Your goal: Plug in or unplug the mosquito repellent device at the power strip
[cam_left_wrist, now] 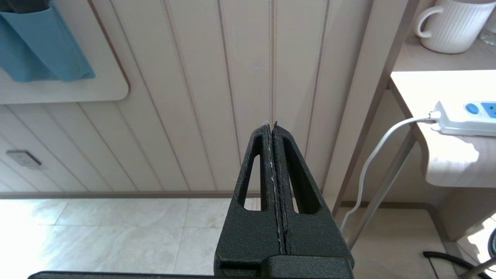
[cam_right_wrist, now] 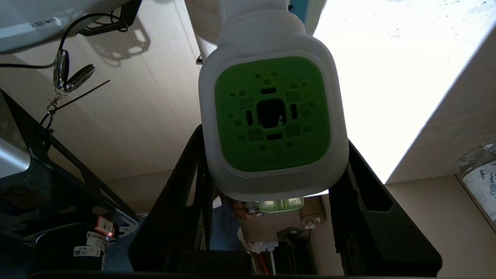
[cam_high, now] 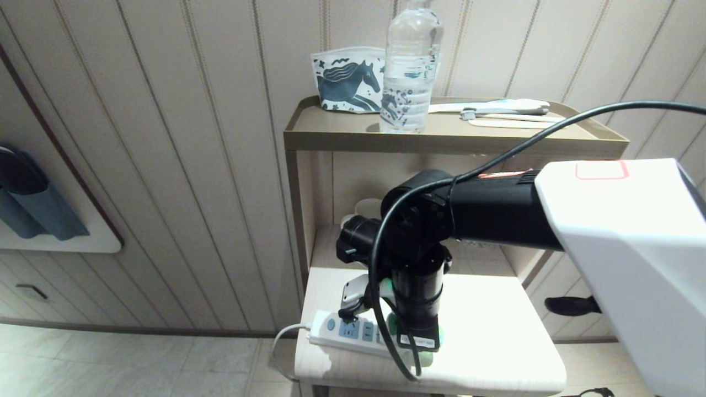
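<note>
The mosquito repellent device [cam_right_wrist: 271, 116] fills the right wrist view, its green vented face framed in white, with a strip of its green bottle [cam_right_wrist: 281, 204] showing under it. My right gripper [cam_right_wrist: 275, 139] is shut on its sides. Its far end points at the power strip [cam_high: 345, 331], which lies at the front left of the white lower shelf [cam_high: 496, 331]. I cannot tell whether the plug is seated. In the head view my right wrist hangs over the strip, and only green slivers of the device [cam_high: 394, 324] show. My left gripper [cam_left_wrist: 271, 126] is shut and parked beside the stand.
A water bottle [cam_high: 411, 66], a horse-print pouch [cam_high: 347, 80] and pale flat utensils [cam_high: 496, 110] sit on the stand's top tray [cam_high: 331, 138]. A white mug [cam_left_wrist: 453, 25] stands behind the strip. The strip's cord [cam_left_wrist: 372, 162] hangs to the floor.
</note>
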Robot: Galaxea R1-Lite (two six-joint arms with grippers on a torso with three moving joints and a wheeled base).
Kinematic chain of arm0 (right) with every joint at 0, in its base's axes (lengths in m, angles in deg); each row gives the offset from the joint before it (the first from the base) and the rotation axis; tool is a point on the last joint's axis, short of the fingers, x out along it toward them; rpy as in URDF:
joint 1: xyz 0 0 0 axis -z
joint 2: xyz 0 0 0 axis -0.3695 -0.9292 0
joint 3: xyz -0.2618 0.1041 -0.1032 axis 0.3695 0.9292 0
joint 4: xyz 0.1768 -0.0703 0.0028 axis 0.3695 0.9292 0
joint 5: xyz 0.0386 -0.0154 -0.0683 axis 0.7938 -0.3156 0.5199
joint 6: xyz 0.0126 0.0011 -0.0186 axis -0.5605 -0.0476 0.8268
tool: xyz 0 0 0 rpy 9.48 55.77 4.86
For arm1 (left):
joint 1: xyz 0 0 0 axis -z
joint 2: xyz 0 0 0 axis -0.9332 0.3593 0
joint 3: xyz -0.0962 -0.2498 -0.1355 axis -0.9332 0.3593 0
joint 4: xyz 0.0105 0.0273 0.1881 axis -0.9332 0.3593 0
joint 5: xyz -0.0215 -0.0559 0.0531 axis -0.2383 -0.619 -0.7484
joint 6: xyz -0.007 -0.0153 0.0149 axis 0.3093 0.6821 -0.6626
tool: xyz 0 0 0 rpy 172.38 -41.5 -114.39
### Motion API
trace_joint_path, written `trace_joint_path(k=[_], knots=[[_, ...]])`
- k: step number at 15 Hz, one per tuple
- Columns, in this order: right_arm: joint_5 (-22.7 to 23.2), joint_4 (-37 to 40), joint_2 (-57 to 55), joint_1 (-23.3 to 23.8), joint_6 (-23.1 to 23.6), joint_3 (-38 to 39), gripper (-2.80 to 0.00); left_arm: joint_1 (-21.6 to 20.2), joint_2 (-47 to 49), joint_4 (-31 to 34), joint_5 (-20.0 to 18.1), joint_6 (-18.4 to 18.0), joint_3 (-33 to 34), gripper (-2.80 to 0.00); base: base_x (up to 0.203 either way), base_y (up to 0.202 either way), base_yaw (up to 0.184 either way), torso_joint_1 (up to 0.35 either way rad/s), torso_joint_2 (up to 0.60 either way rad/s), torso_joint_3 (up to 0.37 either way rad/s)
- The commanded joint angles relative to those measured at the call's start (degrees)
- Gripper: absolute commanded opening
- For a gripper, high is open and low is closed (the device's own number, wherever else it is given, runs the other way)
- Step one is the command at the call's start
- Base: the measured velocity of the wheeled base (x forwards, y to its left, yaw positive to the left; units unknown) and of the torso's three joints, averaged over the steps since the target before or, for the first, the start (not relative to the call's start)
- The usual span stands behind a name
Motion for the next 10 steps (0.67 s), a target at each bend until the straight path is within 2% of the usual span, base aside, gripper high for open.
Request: trace_joint_path(k=[1, 5, 7, 9, 10], knots=[[-0.11, 0.00, 2.50, -0.04, 0.03, -0.04, -2.80, -0.01, 0.01, 0.01, 0.00, -0.03, 0.00, -2.80, 0.000, 0.000, 0.000, 0.000, 0.00, 0.000], [0.09, 0.09, 8.10, 1.97, -2.13, 0.55, -2.80, -0.01, 0.01, 0.01, 0.00, -0.03, 0.00, -2.80, 0.000, 0.000, 0.000, 0.000, 0.00, 0.000], [0.40, 0.11, 11.20, 4.36, -4.38, 3.20, -2.80, -0.01, 0.01, 0.01, 0.00, -0.03, 0.00, -2.80, 0.000, 0.000, 0.000, 0.000, 0.00, 0.000], [0.69, -2.58, 13.68, 6.36, -11.57, 6.58, -2.80, -0.01, 0.01, 0.01, 0.00, -0.03, 0.00, -2.80, 0.000, 0.000, 0.000, 0.000, 0.00, 0.000], [0.80, -7.64, 15.68, 6.96, -15.16, 10.43, -2.80, -0.01, 0.01, 0.01, 0.00, -0.03, 0.00, -2.80, 0.000, 0.000, 0.000, 0.000, 0.00, 0.000]])
